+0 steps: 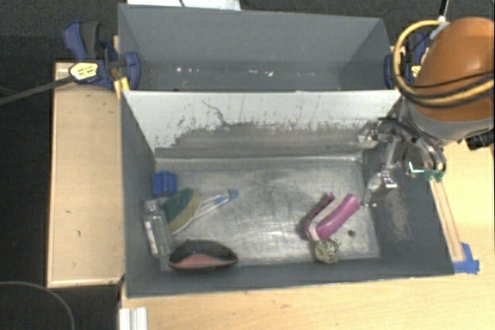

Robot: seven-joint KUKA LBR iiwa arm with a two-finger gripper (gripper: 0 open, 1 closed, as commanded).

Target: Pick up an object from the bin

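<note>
In the grey bin [255, 120] the gripper [384, 180] hangs by the right wall, open or closed I cannot tell; this looks like the approach, and next it should shift left and drop onto the purple-pink curved piece [336, 216] near the front-right corner.

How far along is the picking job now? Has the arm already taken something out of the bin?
Done: nothing yet; the things lie on the floor of the bin. In hand: the gripper hangs at the bin's right side, just right of the pink-purple handle-shaped piece, with a small round greenish thing below it. A dark oval thing lies far left. Left to do: grasp one thing and lift it out.
</note>
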